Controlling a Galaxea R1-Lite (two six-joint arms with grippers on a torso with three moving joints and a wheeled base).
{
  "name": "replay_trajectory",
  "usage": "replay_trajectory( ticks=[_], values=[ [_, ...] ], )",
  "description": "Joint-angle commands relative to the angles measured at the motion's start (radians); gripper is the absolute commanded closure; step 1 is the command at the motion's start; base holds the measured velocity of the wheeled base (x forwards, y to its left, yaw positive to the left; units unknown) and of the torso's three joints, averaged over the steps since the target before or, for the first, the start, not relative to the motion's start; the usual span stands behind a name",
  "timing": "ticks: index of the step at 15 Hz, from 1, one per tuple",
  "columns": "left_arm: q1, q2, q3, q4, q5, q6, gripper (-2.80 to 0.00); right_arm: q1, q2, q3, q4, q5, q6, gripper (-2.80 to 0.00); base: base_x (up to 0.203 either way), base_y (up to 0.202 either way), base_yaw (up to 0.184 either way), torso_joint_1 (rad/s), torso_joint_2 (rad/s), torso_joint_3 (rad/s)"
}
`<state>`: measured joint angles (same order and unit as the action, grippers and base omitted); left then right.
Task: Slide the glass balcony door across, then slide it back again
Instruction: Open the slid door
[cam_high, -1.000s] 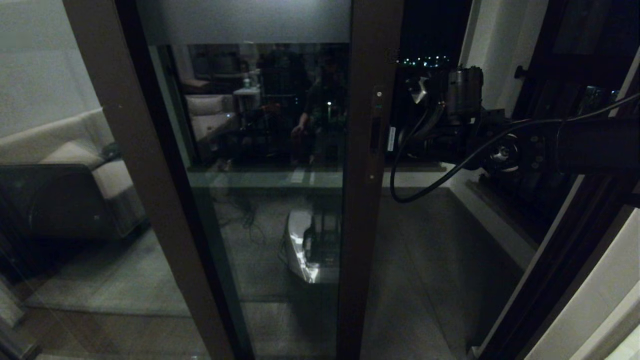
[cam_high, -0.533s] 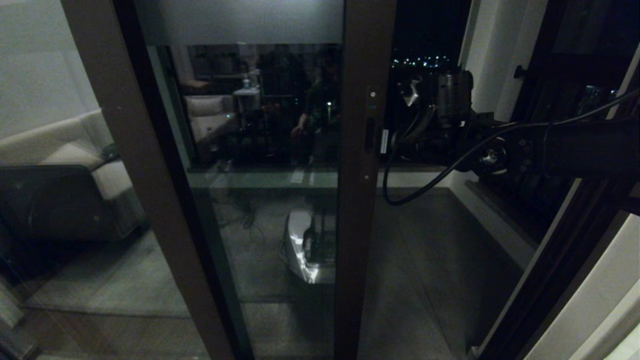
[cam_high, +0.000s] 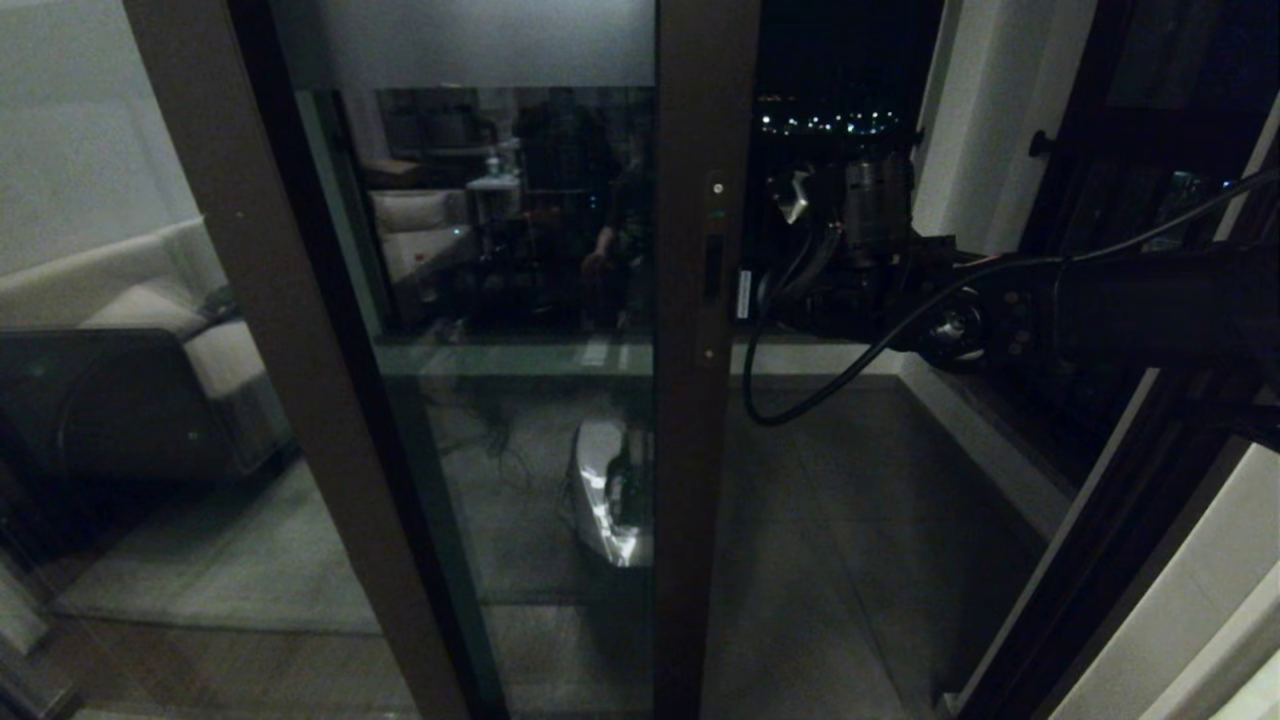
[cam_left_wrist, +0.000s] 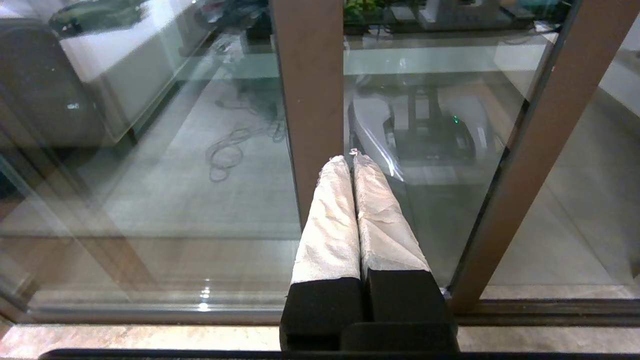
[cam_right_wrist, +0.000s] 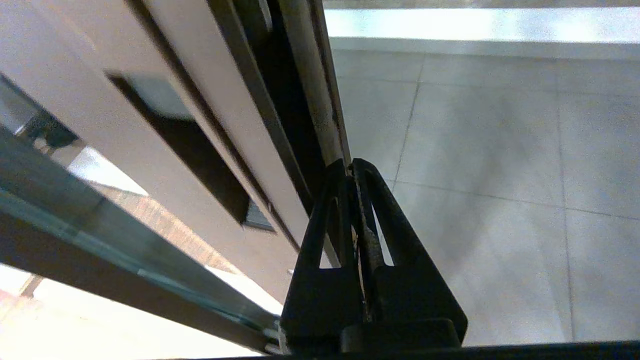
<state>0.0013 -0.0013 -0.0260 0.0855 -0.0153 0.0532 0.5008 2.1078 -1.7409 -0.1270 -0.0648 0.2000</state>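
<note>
The glass balcony door (cam_high: 520, 300) stands partly slid to the left, its brown stile (cam_high: 695, 450) near mid-view with a slim recessed handle (cam_high: 712, 268). My right arm reaches in from the right. The right gripper (cam_high: 748, 298) is shut, with its tips against the stile's open edge beside the handle. In the right wrist view the shut black fingertips (cam_right_wrist: 350, 167) rest on that edge of the door (cam_right_wrist: 210, 150). My left gripper (cam_left_wrist: 350, 159), with white-wrapped fingers, is shut and empty, low down close to the glass (cam_left_wrist: 440, 175). It is out of the head view.
A fixed brown-framed pane (cam_high: 300, 400) at the left shows a sofa (cam_high: 150, 310). The tiled balcony floor (cam_high: 860, 560) lies beyond the opening. A white wall (cam_high: 960, 120) and the dark door frame (cam_high: 1100, 560) bound the right side. A cable (cam_high: 800, 400) loops under my right arm.
The door's stile has slid left and the opening to the balcony has widened. My right arm moved left with it, the gripper staying at the stile's edge.
</note>
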Motion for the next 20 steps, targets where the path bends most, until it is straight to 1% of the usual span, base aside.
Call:
replay_trajectory(
  ticks=[1,10,14,15,17,18,20],
  values=[
    [0.0,0.0,0.0,0.0,0.0,0.0,0.0,0.013,0.014,-0.002,0.0,-0.003,0.0,0.0,0.0,0.0,0.0,0.0,0.0,0.0],
    [0.0,0.0,0.0,0.0,0.0,0.0,0.0,0.05,0.051,-0.022,0.0,-0.003,0.001,0.0,0.0,0.0,0.0,0.0,0.0,0.0],
    [0.0,0.0,0.0,0.0,0.0,0.0,0.0,0.05,0.044,-0.014,0.0,-0.005,0.007,0.0,0.0,0.0,0.0,0.0,0.0,0.0],
    [0.0,0.0,0.0,0.0,0.0,0.0,0.0,0.046,0.036,-0.005,0.0,-0.014,0.007,0.0,0.0,0.0,0.0,0.0,0.0,0.0],
    [0.0,0.0,0.0,0.0,0.0,0.0,0.0,0.041,0.025,0.012,0.0,-0.082,0.009,0.0,0.0,0.0,0.0,0.0,0.0,0.0],
    [0.0,0.0,0.0,0.0,0.0,0.0,0.0,0.038,0.01,0.028,0.0,-0.092,0.009,0.0,0.0,0.0,0.0,0.0,0.0,0.0],
    [0.0,0.0,0.0,0.0,0.0,0.0,0.0,0.022,-0.036,0.076,0.0,-0.085,0.007,0.0,0.0,0.0,0.0,0.0,0.0,0.0]
  ],
)
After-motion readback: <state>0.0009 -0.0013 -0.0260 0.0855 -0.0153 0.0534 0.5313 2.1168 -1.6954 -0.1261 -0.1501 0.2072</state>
